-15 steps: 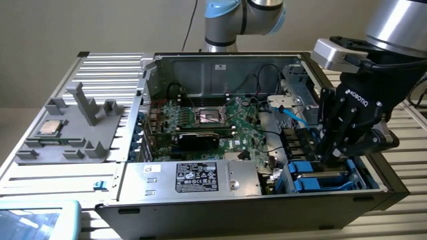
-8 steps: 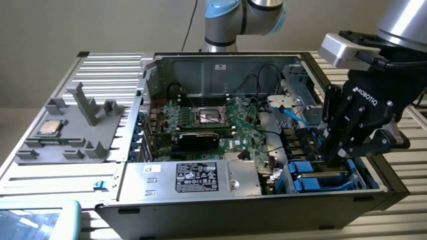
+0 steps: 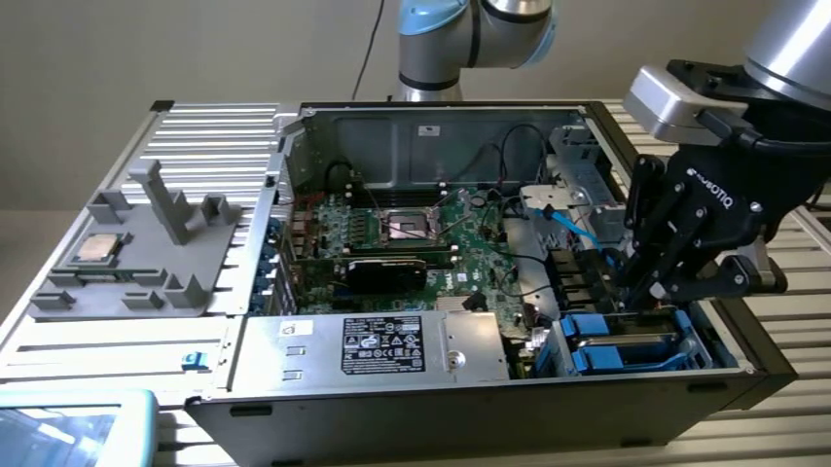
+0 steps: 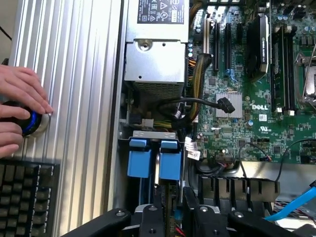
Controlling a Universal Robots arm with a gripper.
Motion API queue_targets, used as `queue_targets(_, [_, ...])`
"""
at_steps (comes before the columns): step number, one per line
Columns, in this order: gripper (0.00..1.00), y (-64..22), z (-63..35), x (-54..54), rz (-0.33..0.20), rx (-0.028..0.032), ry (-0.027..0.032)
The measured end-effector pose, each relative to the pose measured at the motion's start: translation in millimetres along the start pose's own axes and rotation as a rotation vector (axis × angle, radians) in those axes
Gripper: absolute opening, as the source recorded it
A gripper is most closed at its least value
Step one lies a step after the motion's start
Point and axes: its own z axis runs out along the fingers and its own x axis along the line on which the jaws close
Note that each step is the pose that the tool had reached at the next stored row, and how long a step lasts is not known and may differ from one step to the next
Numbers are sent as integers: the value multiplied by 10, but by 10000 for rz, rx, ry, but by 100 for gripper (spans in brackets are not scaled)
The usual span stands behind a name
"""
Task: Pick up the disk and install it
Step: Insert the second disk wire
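Reaching into the open PC case point(image 3: 727, 375) at its front corner on the exterior view's right, my gripper point(image 3: 639, 292) has its fingertips down at the blue drive bay point(image 3: 624, 341). From outside, the disk isn't clearly discernible in the blue carrier under the fingers. Wrist view is clearer: both fingers point(image 4: 148, 217) straddle a spot in line with the right of two blue rail tabs point(image 4: 170, 160); the thin upright edge between the tabs looks like the disk point(image 4: 156, 168) seated edge-on in the bay. Jaws partly closed; can't tell if they're actually clamping anything. Wrist view also catches a person's hand point(image 4: 22, 106) on a blue-ringed knob point(image 4: 30, 121) by a keyboard point(image 4: 27, 197), outside the case.
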Motion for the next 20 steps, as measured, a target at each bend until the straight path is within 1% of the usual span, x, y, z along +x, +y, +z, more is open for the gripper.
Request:
queue_targets(4, [28, 3, 1, 49, -100, 22, -708])
queue_targets(5, [28, 3, 1, 63, -121, 26, -865])
queue_targets(6, [28, 4, 2, 77, -138, 30, -987])
queue_targets(7, [28, 4, 2, 92, -149, 32, -1068])
queue_targets(8, [28, 5, 3, 108, -158, 34, -1131])
queue_targets(9, [28, 5, 3, 125, -163, 35, -1167])
queue_targets(11, [28, 6, 4, 156, -161, 35, -1187])
queue_targets(14, [28, 5, 7, 161, -156, 36, -1214])
queue_targets(18, [28, 3, 20, 161, -166, 38, -1302])
queue_targets(20, [28, 2, 33, 161, -165, 40, -1332])
